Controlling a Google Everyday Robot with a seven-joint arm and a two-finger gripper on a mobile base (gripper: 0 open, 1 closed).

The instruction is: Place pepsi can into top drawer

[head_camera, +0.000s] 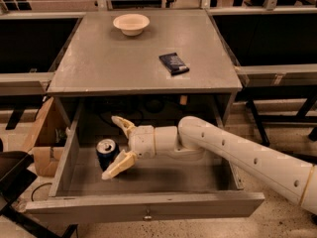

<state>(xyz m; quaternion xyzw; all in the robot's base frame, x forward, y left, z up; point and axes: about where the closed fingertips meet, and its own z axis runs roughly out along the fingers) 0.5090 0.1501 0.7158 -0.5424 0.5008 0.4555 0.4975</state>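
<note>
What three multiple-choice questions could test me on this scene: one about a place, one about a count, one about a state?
1. Where is the pepsi can?
A. held up in the air
B. in the top drawer
C. out of the picture

2. How many things lie on the tabletop?
A. one
B. two
C. four

3. How is the pincer, inside the drawer?
A. open
B. shut on the can
C. out of sight

Answers:
1 B, the can stands upright on the drawer bottom.
2 B, a pale bowl and a dark-blue packet.
3 A, its fingers are spread wide by the can.
</note>
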